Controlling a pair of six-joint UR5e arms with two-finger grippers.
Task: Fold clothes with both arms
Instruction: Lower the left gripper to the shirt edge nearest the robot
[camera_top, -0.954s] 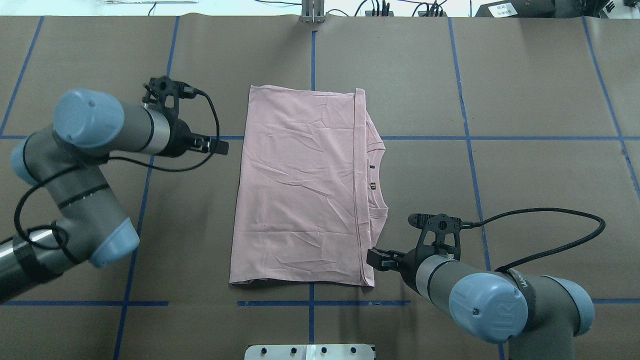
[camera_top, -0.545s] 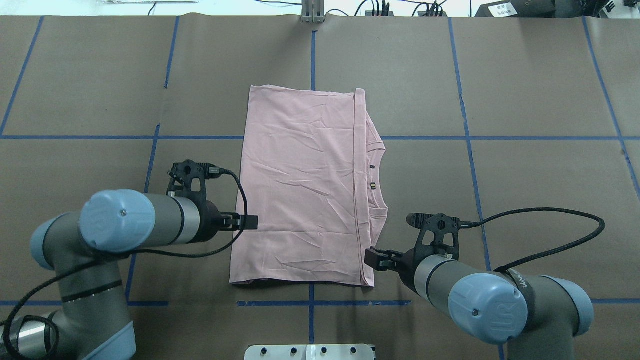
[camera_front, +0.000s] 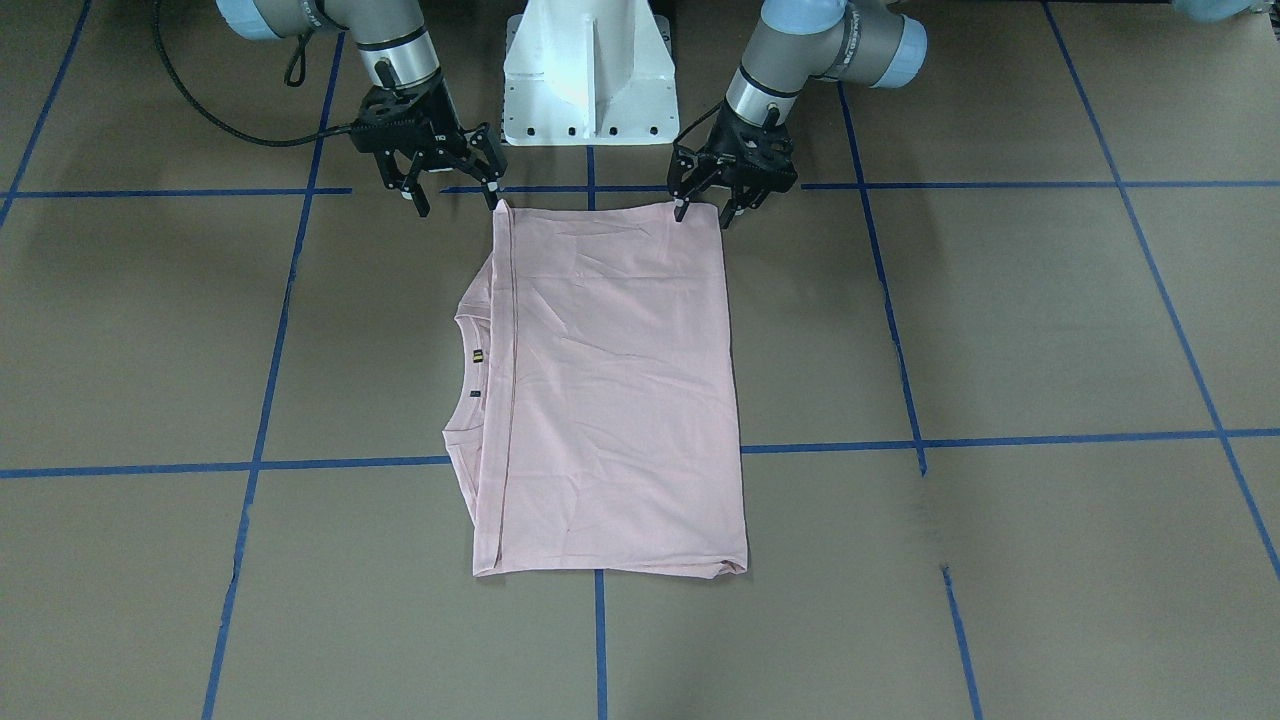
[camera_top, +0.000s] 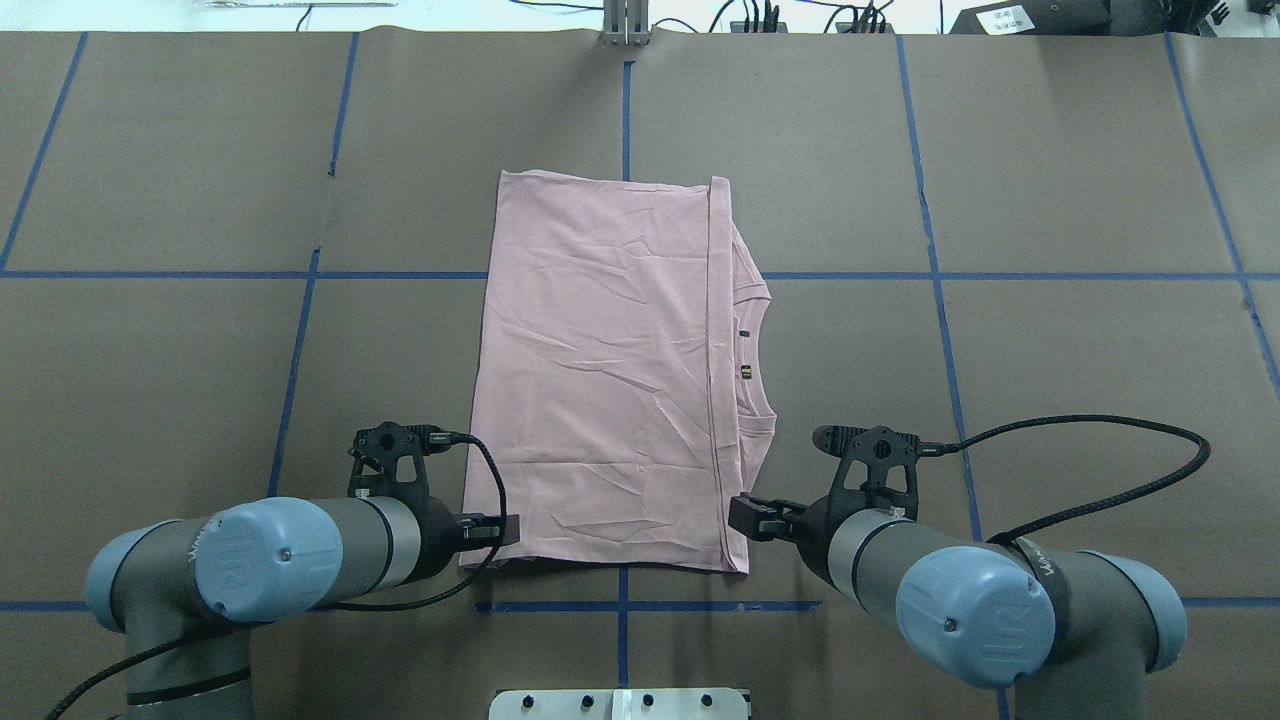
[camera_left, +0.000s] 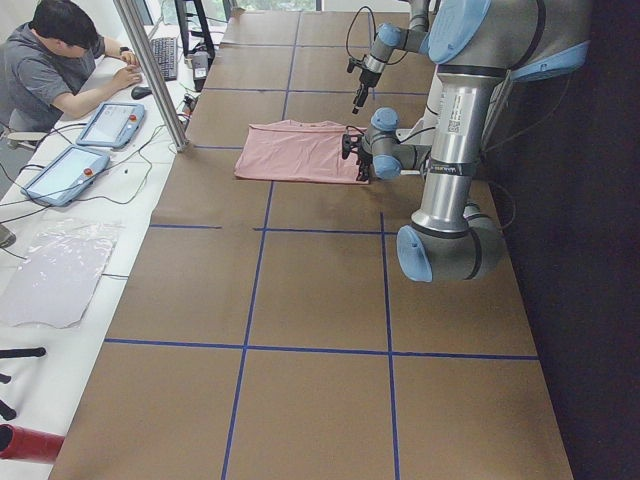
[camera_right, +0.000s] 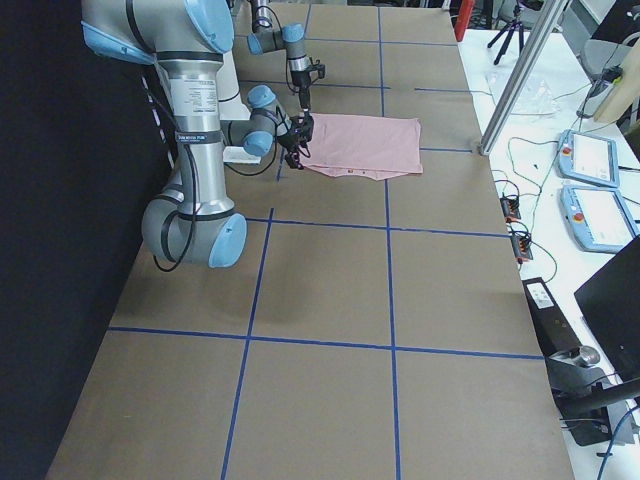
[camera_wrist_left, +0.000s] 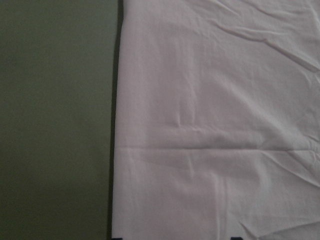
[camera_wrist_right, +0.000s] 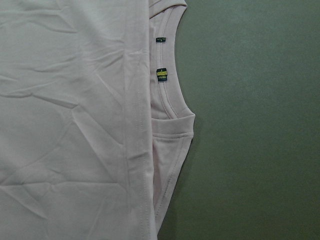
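Pink T-shirt lies flat mid-table, folded to a long rectangle on the brown paper-covered table, with blue tape lines crossing under it. The stitched hem runs lengthwise on the robot's right side, and the neckline pokes out beyond it. Left gripper sits at the shirt's near-left corner and right gripper at the near-right corner, both low by the edge nearest the robot. Only the front-facing view shows the fingers: both pairs are spread apart with nothing clamped. The left pair straddles its corner; one right fingertip is at the fabric edge, the other over bare table. Overhead shows the grippers only end-on as black blocks, so the gap is unreadable there. Left wrist view shows just wrinkled cloth and its straight side edge against the table. Right wrist view shows the stitched hem, the ribbed neckline and two small tags inside it. Left-end view adds a person seated at a side desk. White pedestal stands between the arms in the front view.
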